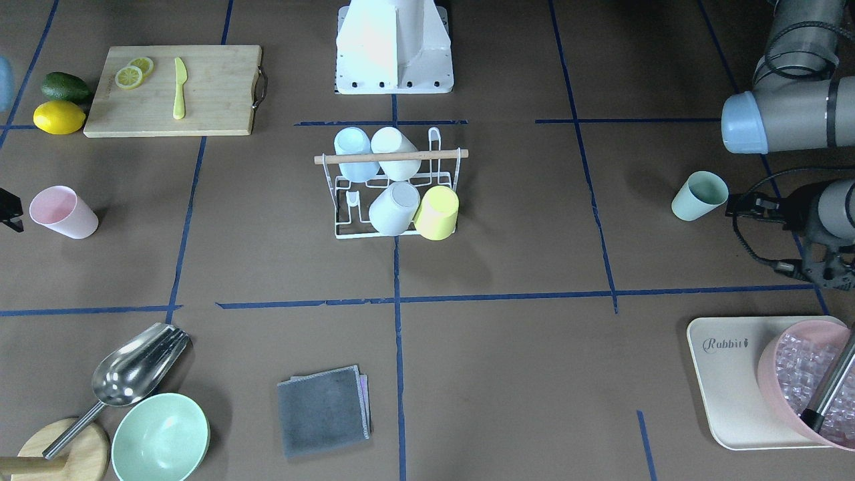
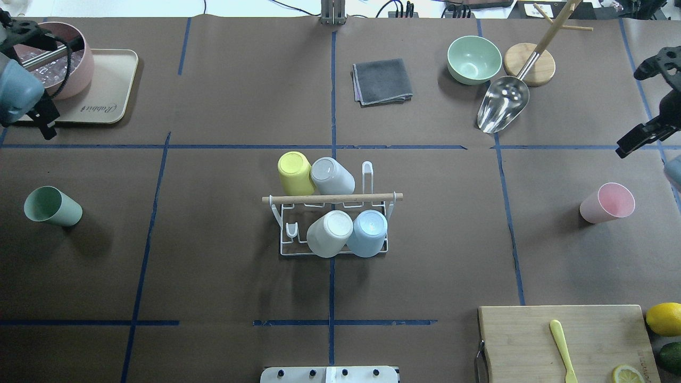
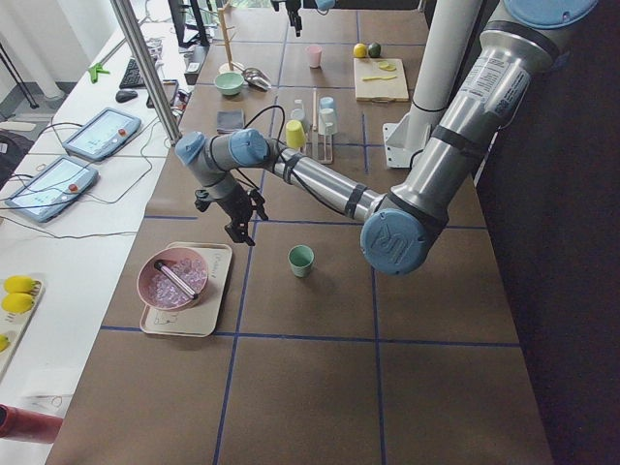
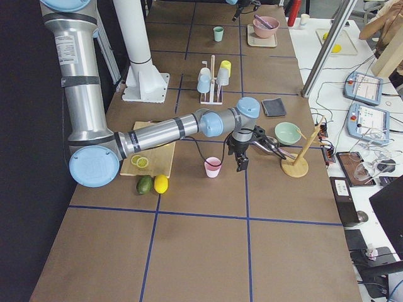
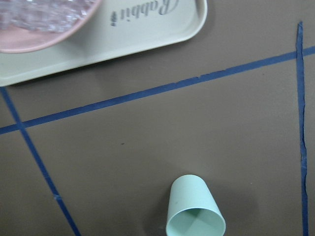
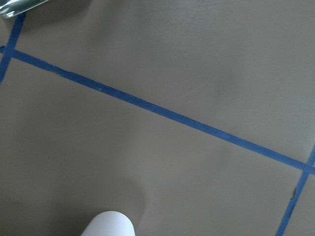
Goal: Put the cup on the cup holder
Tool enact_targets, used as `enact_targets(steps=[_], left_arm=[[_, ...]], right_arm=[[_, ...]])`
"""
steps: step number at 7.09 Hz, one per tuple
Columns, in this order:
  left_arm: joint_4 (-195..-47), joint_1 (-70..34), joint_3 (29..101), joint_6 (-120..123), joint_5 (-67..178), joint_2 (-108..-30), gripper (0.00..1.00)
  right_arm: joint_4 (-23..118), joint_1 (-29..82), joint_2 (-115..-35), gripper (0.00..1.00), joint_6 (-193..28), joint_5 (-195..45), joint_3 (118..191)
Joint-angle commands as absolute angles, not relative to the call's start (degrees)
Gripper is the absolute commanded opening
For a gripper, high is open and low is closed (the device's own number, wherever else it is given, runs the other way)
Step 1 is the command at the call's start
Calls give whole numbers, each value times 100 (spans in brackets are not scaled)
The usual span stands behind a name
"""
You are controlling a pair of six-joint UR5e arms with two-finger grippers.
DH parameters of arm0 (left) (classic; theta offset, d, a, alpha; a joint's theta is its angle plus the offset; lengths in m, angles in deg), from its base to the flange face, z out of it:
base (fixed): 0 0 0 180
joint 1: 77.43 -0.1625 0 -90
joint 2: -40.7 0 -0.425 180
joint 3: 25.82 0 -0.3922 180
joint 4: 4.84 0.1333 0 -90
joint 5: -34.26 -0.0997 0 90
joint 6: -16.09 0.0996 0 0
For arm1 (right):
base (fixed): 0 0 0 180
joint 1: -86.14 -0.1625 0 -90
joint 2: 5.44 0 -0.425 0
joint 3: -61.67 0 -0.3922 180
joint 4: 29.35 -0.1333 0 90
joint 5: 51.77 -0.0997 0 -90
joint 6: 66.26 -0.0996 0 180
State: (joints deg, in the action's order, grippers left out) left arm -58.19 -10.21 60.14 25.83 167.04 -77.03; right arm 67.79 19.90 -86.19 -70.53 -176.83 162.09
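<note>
Bright, even light; soft shadows.

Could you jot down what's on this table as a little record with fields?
Rack: white wire cup holder with wooden rod, central
On rack: yellow cup, pale grey cup, white cup, pale blue cup, all inverted
Free prongs: two
Loose: mint green cup, pink cup, upright
Left end effector, right end effector: each near a loose cup, empty
</note>
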Motion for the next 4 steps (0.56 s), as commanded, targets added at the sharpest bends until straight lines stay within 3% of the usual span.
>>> enact_targets(steps=[1, 4], left_arm=[[-5757, -1440, 5716, 2576, 16697, -7743, 100], [-5564, -1634, 5408, 2593, 16119, -7875, 100]], right_arm=[[7840, 2592, -7919, 100, -6787, -17343, 16213], [8537, 3400, -7805, 100, -6126, -16701, 16143]])
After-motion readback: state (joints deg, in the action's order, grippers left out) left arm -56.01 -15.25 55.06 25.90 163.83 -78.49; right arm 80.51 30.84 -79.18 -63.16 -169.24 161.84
